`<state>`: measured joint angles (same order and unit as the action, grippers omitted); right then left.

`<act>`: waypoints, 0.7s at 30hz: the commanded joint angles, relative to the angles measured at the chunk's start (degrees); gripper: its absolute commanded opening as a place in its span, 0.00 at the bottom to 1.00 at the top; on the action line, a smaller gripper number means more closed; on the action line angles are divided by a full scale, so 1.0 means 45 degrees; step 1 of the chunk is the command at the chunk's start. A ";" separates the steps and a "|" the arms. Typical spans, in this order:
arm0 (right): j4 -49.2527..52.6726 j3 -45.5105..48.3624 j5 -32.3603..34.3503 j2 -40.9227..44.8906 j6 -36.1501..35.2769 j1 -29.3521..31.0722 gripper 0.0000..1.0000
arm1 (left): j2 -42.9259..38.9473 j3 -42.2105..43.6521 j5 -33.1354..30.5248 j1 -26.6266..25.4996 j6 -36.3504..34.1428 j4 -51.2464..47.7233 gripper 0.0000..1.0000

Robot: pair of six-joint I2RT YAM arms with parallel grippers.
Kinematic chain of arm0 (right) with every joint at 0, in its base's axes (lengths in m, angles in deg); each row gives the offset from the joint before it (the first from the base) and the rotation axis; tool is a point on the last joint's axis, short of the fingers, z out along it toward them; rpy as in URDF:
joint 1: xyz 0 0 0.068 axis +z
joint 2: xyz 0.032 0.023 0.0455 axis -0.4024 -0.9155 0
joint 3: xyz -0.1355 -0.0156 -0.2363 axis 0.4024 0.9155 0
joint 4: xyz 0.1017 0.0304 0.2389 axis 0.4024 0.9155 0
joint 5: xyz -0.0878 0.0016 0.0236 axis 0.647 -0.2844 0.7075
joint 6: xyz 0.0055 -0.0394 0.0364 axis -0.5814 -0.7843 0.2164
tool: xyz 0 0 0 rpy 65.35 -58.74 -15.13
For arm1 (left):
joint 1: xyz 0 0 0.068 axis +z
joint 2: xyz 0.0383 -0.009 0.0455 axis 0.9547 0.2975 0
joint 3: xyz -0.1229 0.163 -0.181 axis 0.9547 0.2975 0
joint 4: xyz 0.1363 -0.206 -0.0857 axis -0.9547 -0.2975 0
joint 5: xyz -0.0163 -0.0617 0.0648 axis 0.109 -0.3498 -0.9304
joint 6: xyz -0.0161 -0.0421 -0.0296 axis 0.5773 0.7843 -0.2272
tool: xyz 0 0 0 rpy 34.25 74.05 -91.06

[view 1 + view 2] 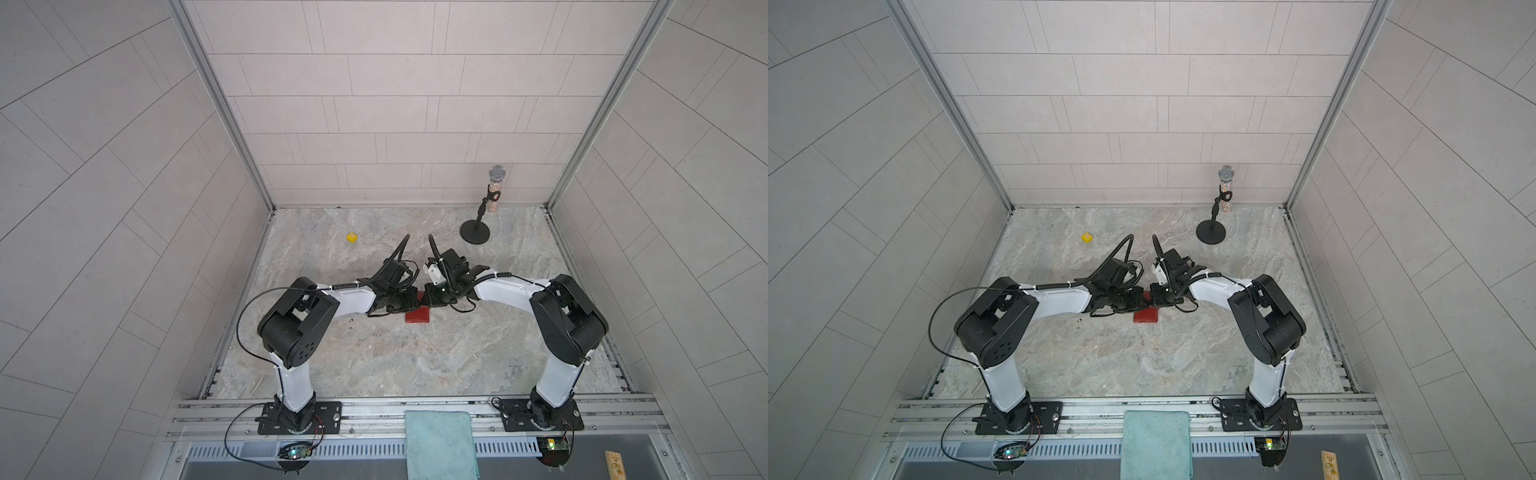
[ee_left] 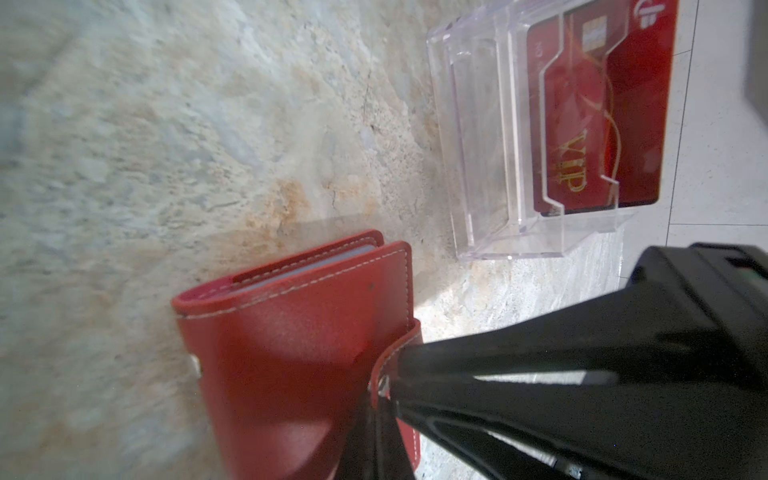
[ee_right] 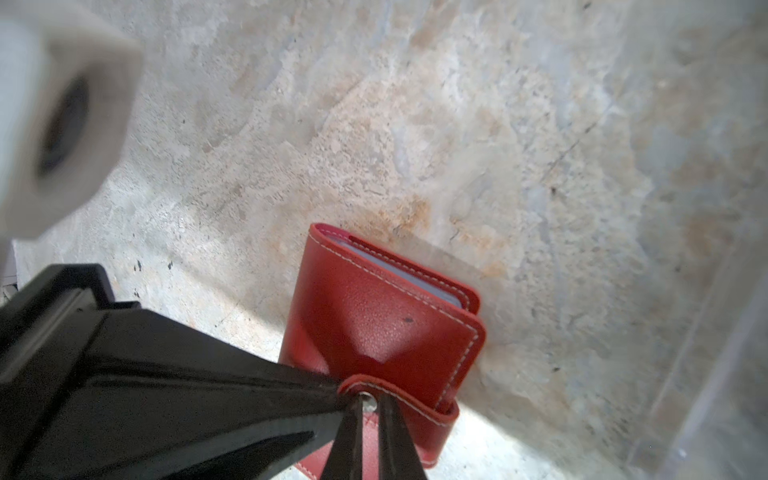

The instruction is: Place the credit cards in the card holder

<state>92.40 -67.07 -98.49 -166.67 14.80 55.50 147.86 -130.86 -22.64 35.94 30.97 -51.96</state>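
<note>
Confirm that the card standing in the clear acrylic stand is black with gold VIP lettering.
Wrong colour: the card in the clear acrylic stand is red, not black, with gold VIP lettering. The left wrist view shows it.

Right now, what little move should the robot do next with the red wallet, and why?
Probably pull the snap strap free: both the left gripper and right gripper pinch it, and the card holder is closed.

White-shelled arms point(image 1: 351, 300), black joint housings point(image 1: 297, 322), looped black cables point(image 1: 239, 330), tapered black left end effector point(image 2: 384, 388), right end effector point(image 3: 369, 400).
</note>
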 commanded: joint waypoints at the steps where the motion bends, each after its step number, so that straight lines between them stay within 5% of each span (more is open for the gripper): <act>1: 0.0588 -0.0221 0.0216 -0.0425 -0.0344 0.0145 0.11 | 0.0148 0.0294 -0.0051 -0.0016 -0.0074 -0.0314 0.00; 17: 0.1253 -0.0224 0.1427 -0.1081 -0.0575 0.0206 0.10 | 0.0224 0.0454 -0.0016 -0.0016 -0.0257 -0.0421 0.00; 21: 0.1255 -0.0194 0.1372 -0.1082 -0.0593 0.0226 0.10 | -0.0061 0.0177 -0.0410 0.0003 -0.0524 -0.0870 0.16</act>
<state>95.05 -69.08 -96.46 -168.27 13.10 56.17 147.97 -130.03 -22.60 36.03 30.06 -50.74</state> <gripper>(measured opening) 0.104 0.143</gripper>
